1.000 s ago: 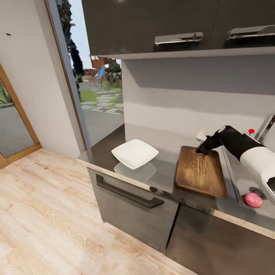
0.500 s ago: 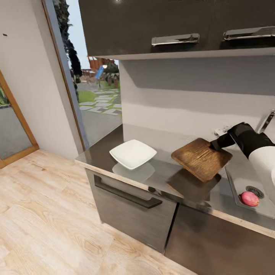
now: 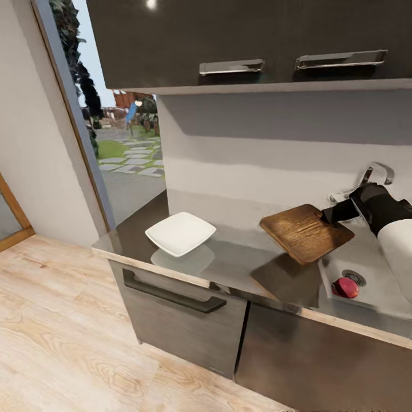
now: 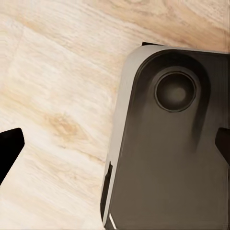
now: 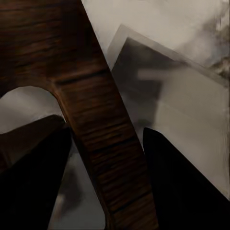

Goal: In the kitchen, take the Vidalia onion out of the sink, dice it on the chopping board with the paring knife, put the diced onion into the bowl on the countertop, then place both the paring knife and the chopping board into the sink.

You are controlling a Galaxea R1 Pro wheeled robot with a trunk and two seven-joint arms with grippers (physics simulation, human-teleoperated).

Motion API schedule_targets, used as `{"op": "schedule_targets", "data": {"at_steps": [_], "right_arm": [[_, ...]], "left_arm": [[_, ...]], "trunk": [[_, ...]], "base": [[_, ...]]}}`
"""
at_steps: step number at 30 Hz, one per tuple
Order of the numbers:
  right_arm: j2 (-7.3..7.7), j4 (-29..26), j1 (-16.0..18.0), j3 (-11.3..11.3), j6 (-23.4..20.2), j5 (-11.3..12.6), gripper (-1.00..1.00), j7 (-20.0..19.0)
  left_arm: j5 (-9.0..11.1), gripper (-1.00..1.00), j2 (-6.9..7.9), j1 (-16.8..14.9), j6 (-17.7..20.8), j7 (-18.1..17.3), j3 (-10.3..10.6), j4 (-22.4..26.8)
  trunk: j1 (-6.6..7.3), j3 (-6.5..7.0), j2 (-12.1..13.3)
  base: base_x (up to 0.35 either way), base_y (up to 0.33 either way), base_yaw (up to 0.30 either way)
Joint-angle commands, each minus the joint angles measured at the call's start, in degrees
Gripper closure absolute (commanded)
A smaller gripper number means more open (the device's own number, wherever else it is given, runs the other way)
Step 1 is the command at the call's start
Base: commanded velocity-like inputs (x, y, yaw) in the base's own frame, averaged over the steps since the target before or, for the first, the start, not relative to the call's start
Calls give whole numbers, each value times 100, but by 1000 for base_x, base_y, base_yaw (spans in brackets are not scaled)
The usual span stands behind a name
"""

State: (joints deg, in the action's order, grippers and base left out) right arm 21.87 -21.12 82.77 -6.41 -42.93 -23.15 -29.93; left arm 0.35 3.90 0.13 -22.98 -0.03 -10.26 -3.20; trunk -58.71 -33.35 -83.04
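The brown wooden chopping board (image 3: 305, 232) hangs tilted above the grey countertop (image 3: 229, 260), its right end over the sink's (image 3: 377, 286) left rim. My right gripper (image 3: 332, 214) is shut on the board's handle end. In the right wrist view the board (image 5: 91, 110) runs between both dark fingers (image 5: 33, 177), next to its handle slot. A reddish round onion (image 3: 345, 288) lies in the basin beside the drain. The white square bowl (image 3: 180, 233) sits on the counter to the left. My left gripper (image 4: 116, 146) is open over the floor. The paring knife is out of view.
A chrome faucet (image 3: 375, 173) stands behind the sink, close to my right arm. Dark upper cabinets (image 3: 240, 40) hang over the counter. Below it are a drawer with a long handle (image 3: 171, 294) and cabinet doors. Wooden floor (image 3: 57, 343) and an open doorway lie to the left.
The board has been lifted off the counter and carried right toward the sink, tilted in my right gripper. The head view has also shifted, so the scene sits further left.
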Motion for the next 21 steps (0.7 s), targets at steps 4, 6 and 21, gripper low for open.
{"op": "schedule_targets", "data": {"at_steps": [4,6,21], "right_arm": [[17,-5,2,546,-22,-29,100,343],[19,22,2,663,-23,-27,100,499],[-36,140,2,734,-34,-4,100,1219]], "left_arm": [[-3,-100,-72,-4,-31,1,-6,-14],[-7,-100,-90,-4,-31,-3,1,-19],[-18,-100,-99,-4,-31,-6,12,-67]], "trunk": [[0,22,-2],[0,35,-2],[0,132,-2]], "base": [[-11,34,-199],[-59,199,-199],[-40,277,-182]]}}
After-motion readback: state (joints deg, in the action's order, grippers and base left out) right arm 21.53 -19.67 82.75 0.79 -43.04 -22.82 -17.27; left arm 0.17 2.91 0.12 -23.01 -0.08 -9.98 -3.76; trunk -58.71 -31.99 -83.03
